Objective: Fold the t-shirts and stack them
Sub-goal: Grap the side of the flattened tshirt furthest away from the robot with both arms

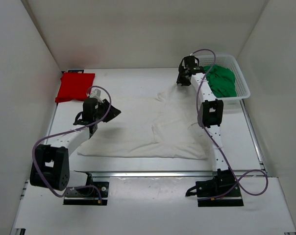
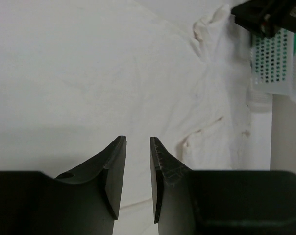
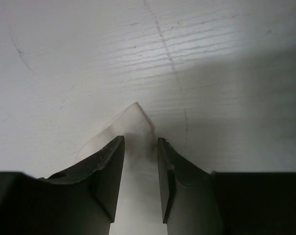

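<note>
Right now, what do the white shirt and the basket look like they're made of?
The white shirt looks like soft matte cloth, probably cotton knit: it lies limp, wrinkled and folded. The basket seems moulded white plastic, faintly glossy: stiff walls pierced by regular holes.

The left arm [image 1: 72, 138] and right arm [image 1: 215, 147] are each built of white tube links joined by chunky black housings, set on flat black base plates [image 1: 86, 194], with a purplish-grey cable [image 1: 36, 149] looping alongside. The left hand [image 2: 138, 142] and right hand [image 3: 139, 141] have matte black tapered fingers [image 2: 113, 171], faintly scuffed.
</note>
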Controlling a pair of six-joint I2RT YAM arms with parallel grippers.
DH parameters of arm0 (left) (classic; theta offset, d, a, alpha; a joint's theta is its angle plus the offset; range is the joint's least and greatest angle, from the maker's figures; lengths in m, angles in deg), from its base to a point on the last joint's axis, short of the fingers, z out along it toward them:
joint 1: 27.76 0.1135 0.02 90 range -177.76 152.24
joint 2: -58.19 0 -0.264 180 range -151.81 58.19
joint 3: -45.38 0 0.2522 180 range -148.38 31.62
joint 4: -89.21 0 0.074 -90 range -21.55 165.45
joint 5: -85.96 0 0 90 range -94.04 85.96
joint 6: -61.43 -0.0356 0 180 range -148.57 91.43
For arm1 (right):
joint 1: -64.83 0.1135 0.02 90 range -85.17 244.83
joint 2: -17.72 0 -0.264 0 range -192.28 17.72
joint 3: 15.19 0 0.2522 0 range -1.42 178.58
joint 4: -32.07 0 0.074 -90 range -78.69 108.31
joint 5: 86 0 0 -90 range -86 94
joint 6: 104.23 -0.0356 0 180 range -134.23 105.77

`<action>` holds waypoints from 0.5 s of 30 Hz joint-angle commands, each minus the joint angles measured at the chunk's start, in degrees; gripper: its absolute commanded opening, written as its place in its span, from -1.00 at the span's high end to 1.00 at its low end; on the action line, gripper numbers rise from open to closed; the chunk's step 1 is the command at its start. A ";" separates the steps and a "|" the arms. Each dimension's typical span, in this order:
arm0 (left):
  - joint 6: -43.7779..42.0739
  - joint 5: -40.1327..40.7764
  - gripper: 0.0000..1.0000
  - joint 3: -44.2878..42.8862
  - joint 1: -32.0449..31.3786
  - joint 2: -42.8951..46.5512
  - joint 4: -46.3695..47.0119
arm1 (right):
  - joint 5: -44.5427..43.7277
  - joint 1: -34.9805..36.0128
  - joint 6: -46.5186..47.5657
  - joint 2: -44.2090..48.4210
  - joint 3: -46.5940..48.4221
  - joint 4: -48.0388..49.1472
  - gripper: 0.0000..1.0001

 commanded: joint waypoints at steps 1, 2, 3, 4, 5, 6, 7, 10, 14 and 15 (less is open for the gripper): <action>0.03 0.61 0.24 -1.86 2.78 -1.16 -1.05 | 3.21 -2.35 -0.02 1.46 2.00 1.46 0.35; -0.76 1.92 0.26 -1.95 3.39 -1.51 -1.32 | 3.65 -2.62 -0.02 1.46 2.00 1.63 0.36; -0.51 1.84 0.23 -2.12 3.66 -1.42 -1.58 | 4.09 -2.79 -0.11 1.20 1.91 1.72 0.35; -0.59 2.19 0.24 -1.95 4.44 -2.29 -1.41 | 4.27 -2.53 -0.11 1.02 2.00 1.46 0.40; -0.59 2.46 0.24 -2.99 5.41 -2.82 -1.49 | 4.10 -2.36 -0.45 0.76 2.09 1.45 0.46; -0.59 2.81 0.24 -3.27 5.51 -3.35 -1.76 | 4.01 -2.27 -0.28 0.58 2.09 1.45 0.50; -0.59 3.07 0.23 -4.05 6.38 -4.05 -1.93 | 4.36 -2.18 -0.28 0.67 2.00 1.80 0.59; -1.47 5.17 0.23 -6.86 8.66 -6.25 -3.42 | 4.36 -2.00 -0.46 0.58 2.00 2.68 0.69; -2.18 6.94 0.20 -11.52 11.83 -10.03 -5.09 | 7.69 -2.62 -1.60 0.14 2.08 3.65 0.34; -2.44 6.94 0.19 -12.05 13.58 -11.43 -5.27 | 7.79 -2.53 -1.43 0.23 1.91 3.30 0.34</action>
